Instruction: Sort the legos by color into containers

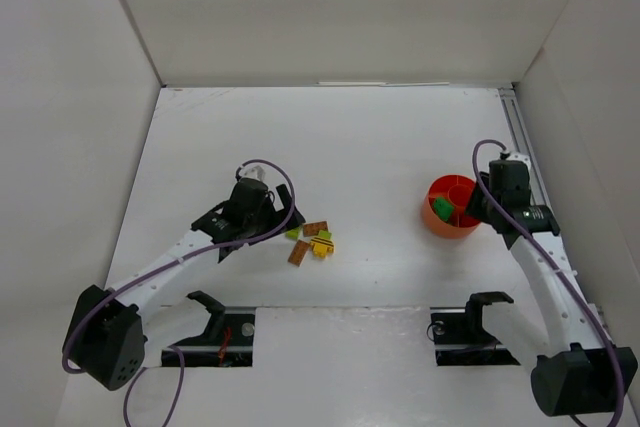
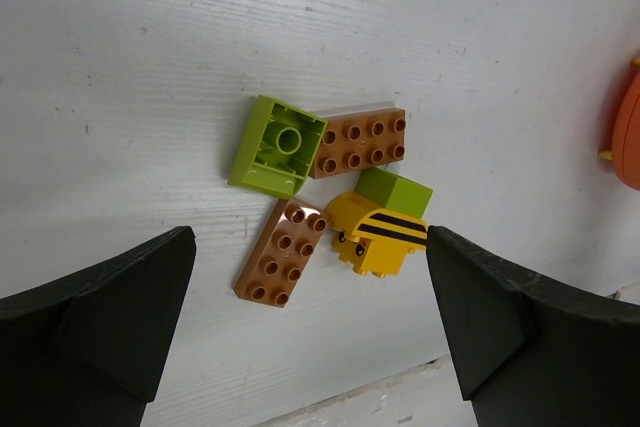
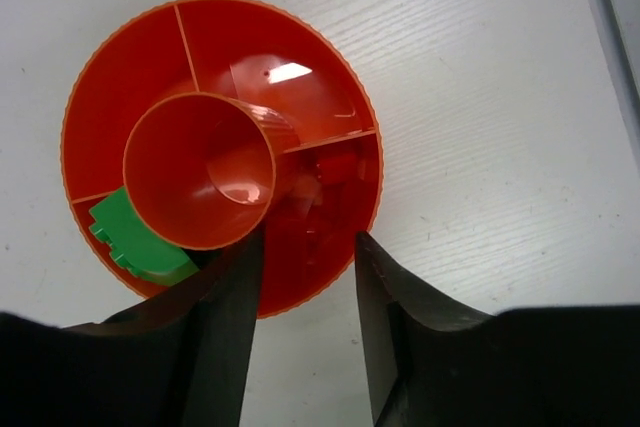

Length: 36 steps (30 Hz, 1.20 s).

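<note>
The left gripper [image 2: 310, 252] hangs spread wide and empty over a huddle of loose legos on the white table [image 1: 380, 147], which lie straight below and slightly ahead of its fingers. Nearest is a brown plate [image 2: 283, 252] lying flat with studs up. In the left wrist view its long axis runs on a steep diagonal, closer to crosswise than parallel to the line between the two fingertips, so a straight closing would likely meet its long sides. Just right of it sits a yellow piece with black stripes [image 2: 375, 235], touching a lime block [image 2: 395, 190]. Beyond are an upturned lime brick [image 2: 278, 145] and a second brown plate [image 2: 358, 142], edge to edge. The orange-red bowl [image 1: 436, 217] stands well apart to the right, next to the right gripper [image 3: 308, 267], which hovers over the bowl's near rim with its fingers parted and nothing between them. One compartment already holds a green brick [image 3: 135, 242]; red pieces [image 3: 335, 167] lie in the next, and the other compartments in view look bare. The left arm is plainly the nearer to the unsorted cluster, and the right arm the nearer to the bowl.
</note>
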### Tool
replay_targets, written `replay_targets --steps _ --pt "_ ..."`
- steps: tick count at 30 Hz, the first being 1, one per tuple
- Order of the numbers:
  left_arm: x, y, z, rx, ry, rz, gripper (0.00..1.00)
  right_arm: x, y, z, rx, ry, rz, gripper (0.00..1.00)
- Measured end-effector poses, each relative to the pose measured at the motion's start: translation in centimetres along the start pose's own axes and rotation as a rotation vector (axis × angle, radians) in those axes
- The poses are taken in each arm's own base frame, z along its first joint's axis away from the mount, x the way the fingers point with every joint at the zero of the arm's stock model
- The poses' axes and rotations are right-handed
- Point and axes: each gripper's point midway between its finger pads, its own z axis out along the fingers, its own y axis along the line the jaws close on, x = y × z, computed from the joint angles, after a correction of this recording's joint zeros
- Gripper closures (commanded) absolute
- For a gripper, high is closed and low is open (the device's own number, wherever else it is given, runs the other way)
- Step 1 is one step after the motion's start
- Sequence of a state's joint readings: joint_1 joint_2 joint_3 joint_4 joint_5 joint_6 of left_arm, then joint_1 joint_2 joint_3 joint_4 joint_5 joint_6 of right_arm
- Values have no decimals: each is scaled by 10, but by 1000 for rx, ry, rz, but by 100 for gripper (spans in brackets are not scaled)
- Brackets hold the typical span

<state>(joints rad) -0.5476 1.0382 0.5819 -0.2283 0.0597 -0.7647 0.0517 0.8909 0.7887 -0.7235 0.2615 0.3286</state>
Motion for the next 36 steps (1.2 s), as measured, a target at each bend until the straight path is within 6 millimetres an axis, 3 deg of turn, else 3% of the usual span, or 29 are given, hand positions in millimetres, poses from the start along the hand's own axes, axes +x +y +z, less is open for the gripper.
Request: replay_targets --steps 3,7,12,14,15,19,26,33,36 --pt "0 0 0 0 0 0 0 2 2 -2 -23 -7 -7 32" --pt "1 1 0 -1 0 -6 0 -12 15 -14 -126 -91 -35 29" --pt "6 5 2 -13 11 -24 0 -34 53 -32 -312 -214 -129 24" --pt "5 4 1 -10 8 -30 0 -33 74 -39 -387 -232 -195 15" --pt "5 4 1 -8 7 -35 0 -30 86 -42 -424 -234 -230 1" --pt "2 1 -2 4 -5 -46 0 -21 121 -52 -534 -247 -326 0" --pt "1 0 -8 7 -17 -70 0 -19 165 -71 -668 -307 -384 0" --pt "-4 -2 -21 25 -54 -88 0 12 199 -65 -696 -241 -491 0" --pt "-5 -1 -24 23 -65 -90 0 15 205 -66 -695 -238 -512 0"
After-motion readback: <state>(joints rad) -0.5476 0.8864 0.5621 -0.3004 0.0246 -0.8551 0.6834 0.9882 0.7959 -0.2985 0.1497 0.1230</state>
